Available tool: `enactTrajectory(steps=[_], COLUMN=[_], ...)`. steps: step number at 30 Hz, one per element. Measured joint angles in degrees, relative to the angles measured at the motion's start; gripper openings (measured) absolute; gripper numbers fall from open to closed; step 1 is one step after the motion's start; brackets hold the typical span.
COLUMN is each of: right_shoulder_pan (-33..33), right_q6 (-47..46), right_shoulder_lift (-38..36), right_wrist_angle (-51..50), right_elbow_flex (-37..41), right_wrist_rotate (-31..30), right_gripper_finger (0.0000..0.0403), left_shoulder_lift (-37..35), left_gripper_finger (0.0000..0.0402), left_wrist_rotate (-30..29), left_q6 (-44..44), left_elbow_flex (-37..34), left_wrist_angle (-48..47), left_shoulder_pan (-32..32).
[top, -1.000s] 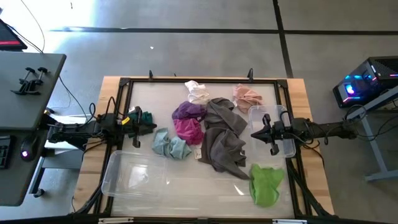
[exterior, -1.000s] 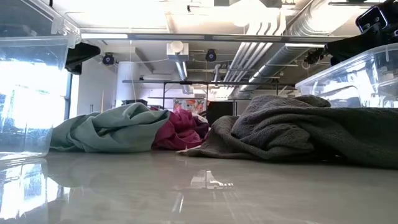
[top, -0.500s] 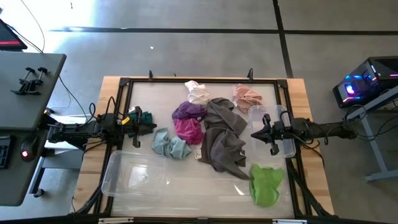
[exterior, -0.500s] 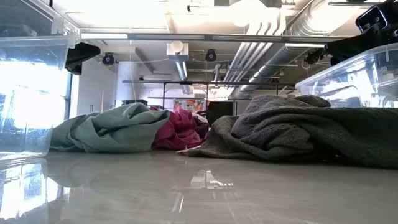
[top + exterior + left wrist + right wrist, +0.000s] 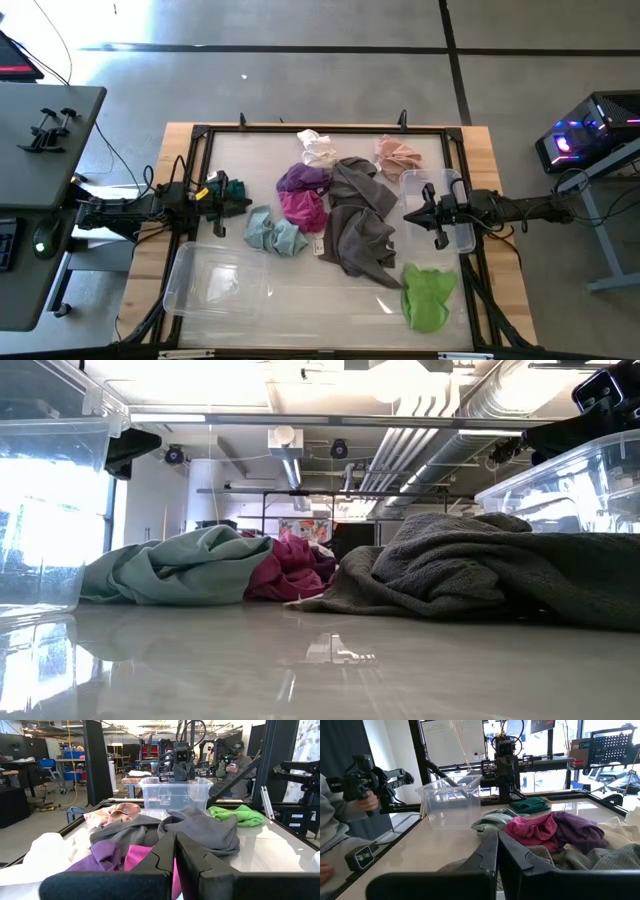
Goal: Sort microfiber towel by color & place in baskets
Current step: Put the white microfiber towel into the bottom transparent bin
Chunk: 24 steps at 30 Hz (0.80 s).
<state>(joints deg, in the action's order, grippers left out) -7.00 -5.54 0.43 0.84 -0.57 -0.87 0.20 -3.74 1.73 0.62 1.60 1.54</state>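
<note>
The towels lie in a loose pile mid-table: white (image 5: 318, 147), pink (image 5: 397, 155), purple (image 5: 303, 178), magenta (image 5: 303, 208), a large grey one (image 5: 360, 225), pale blue (image 5: 275, 235). A lime green towel (image 5: 428, 295) lies apart near the table's near right. A dark green towel (image 5: 235, 188) lies beside my left gripper (image 5: 240, 205), which is shut and holds nothing (image 5: 175, 837). My right gripper (image 5: 408, 215) is shut too (image 5: 497, 836), at the grey towel's right edge. The wide bin (image 5: 215, 285) stands near left, the narrower bin (image 5: 450, 205) under my right arm.
A black frame (image 5: 200, 135) runs round the table top. Bare table shows between the wide bin and the lime green towel. A person (image 5: 340, 805) sits at the table's side holding a device; another person (image 5: 235, 760) shows beyond the right arm.
</note>
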Motion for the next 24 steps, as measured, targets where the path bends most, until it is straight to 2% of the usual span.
enactTrajectory(steps=[4,9,17,22,24], right_shoulder_pan=[0.0,0.0,0.0,0.0,0.0], right_q6=[0.0,0.0,0.0,0.0,0.0], right_shoulder_lift=[0.0,0.0,0.0,0.0,0.0], right_wrist_angle=[0.0,0.0,0.0,0.0,0.0], right_elbow_flex=[0.0,0.0,0.0,0.0,0.0], right_wrist_rotate=[0.0,0.0,0.0,0.0,0.0], right_gripper_finger=[0.0,0.0,0.0,0.0,0.0], left_shoulder_lift=[0.3,0.6,4.2,8.3,10.0], left_gripper_finger=[0.0005,0.0005,0.0005,0.0005,0.0005], left_wrist_rotate=[-0.9,2.1,-7.3,-9.5,-12.1], left_q6=[0.4,5.8,4.4,4.4,4.2], left_elbow_flex=[0.0,0.0,0.0,0.0,0.0], left_wrist_angle=[1.8,2.5,6.8,10.9,13.4], left_shoulder_pan=[0.0,-0.1,0.0,0.0,0.0])
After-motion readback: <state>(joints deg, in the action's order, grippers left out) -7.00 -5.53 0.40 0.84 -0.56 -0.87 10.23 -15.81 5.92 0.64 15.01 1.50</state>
